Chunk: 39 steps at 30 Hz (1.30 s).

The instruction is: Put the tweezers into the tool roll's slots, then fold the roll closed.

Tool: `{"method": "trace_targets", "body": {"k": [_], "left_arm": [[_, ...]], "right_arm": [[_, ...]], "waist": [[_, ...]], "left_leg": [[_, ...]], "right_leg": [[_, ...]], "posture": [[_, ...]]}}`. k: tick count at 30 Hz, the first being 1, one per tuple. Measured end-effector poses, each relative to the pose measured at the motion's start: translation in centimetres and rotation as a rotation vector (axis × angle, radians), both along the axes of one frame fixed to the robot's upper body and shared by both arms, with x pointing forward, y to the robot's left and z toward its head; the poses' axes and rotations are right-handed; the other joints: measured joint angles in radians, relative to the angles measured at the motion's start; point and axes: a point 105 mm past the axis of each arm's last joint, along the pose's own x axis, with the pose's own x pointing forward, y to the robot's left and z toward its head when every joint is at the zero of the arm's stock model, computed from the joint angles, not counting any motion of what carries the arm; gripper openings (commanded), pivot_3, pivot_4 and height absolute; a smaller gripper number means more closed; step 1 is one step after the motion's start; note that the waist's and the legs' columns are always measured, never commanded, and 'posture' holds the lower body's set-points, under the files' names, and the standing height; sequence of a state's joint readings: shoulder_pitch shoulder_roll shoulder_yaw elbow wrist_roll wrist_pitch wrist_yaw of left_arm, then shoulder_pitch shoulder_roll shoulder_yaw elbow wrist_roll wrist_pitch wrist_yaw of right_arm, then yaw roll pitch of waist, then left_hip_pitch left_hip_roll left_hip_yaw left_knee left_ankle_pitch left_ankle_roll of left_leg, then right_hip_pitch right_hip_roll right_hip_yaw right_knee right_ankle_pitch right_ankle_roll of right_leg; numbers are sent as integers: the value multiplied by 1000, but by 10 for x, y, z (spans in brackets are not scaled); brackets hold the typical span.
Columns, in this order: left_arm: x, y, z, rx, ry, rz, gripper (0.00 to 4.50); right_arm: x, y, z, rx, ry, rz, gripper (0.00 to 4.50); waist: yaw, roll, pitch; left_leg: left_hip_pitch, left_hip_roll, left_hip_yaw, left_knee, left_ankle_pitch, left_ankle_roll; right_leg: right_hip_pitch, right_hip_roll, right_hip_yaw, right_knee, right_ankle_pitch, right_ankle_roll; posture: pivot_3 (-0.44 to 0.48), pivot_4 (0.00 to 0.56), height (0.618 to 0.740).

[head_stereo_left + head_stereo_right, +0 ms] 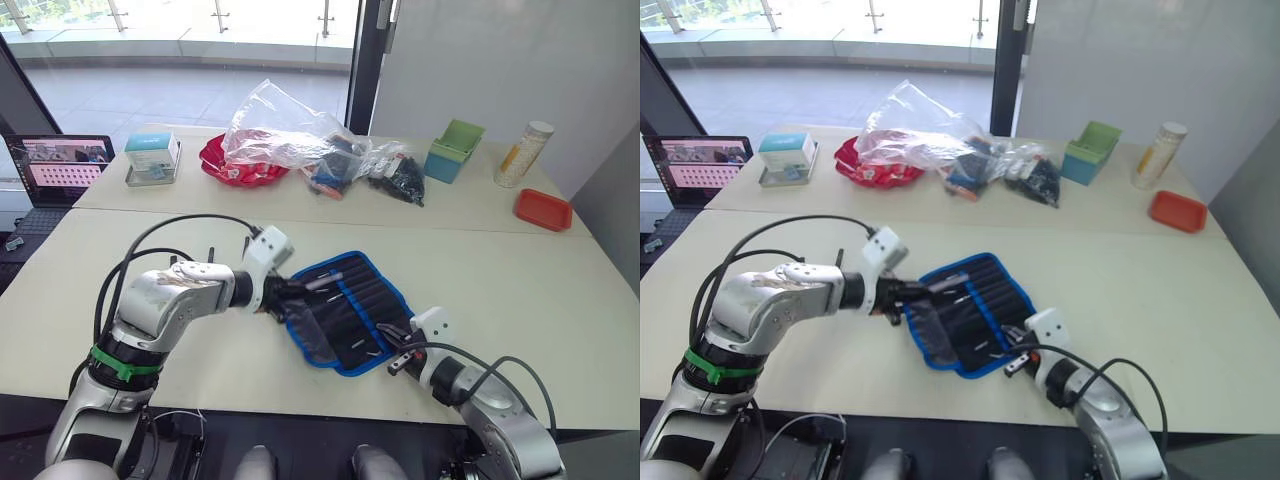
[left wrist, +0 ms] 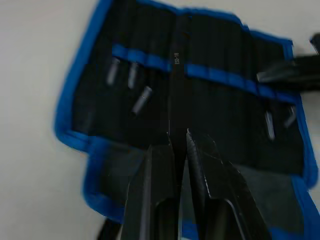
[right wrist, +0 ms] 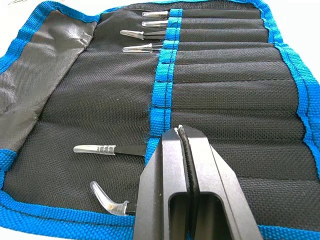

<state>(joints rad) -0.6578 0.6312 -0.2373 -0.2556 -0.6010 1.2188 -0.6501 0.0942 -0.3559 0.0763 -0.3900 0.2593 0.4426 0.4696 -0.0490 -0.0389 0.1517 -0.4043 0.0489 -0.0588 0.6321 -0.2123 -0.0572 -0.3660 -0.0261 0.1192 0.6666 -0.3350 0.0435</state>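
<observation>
Left wrist view: left fingers (image 2: 177,142) grip a tweezer (image 2: 176,95) over the tool roll (image 2: 100,150) — right fingers (image 3: 182,132) closed.

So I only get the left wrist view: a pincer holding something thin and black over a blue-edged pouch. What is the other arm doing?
Observer: The right pincer is shut, over the right end of the tool roll.
Operator: Anything else on the table?
Observer: At the far side, a clear plastic bag lies over a red bowl.
Operator: More?
Observer: A green box and an orange tray stand far right.
</observation>
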Motion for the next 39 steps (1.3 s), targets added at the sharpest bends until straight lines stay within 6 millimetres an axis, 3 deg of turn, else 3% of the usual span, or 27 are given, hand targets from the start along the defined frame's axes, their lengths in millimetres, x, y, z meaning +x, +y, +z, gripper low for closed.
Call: {"method": "trace_targets", "body": {"k": [6, 15, 25, 39], "left_arm": [[-1, -9, 13, 54, 21, -47, 22], [1, -15, -9, 171, 17, -71, 22], [7, -23, -12, 162, 6, -74, 22], [23, -62, -19, 157, -61, -141, 22]], "right_arm": [[-1, -2, -2, -1, 2, -15, 0], [-4, -3, -2, 8, -3, -45, 0], [-6, -4, -2, 6, -2, -49, 0], [-11, -5, -3, -9, 5, -53, 0]], "waist": [[7, 0, 0], [10, 0, 0], [14, 0, 0], [34, 0, 0]], "left_leg": [[-1, 0, 1, 1, 0, 0], [-2, 0, 0, 1, 0, 0], [-2, -1, 0, 1, 0, 0], [-3, -1, 0, 2, 0, 0]], "right_leg": [[-1, 0, 1, -1, 0, 0], [-1, 0, 1, -1, 0, 0], [-1, 0, 1, -1, 0, 0], [-1, 0, 1, -1, 0, 0]], "posture": [[0, 150, 723], [0, 150, 723], [0, 150, 723], [0, 150, 723]]}}
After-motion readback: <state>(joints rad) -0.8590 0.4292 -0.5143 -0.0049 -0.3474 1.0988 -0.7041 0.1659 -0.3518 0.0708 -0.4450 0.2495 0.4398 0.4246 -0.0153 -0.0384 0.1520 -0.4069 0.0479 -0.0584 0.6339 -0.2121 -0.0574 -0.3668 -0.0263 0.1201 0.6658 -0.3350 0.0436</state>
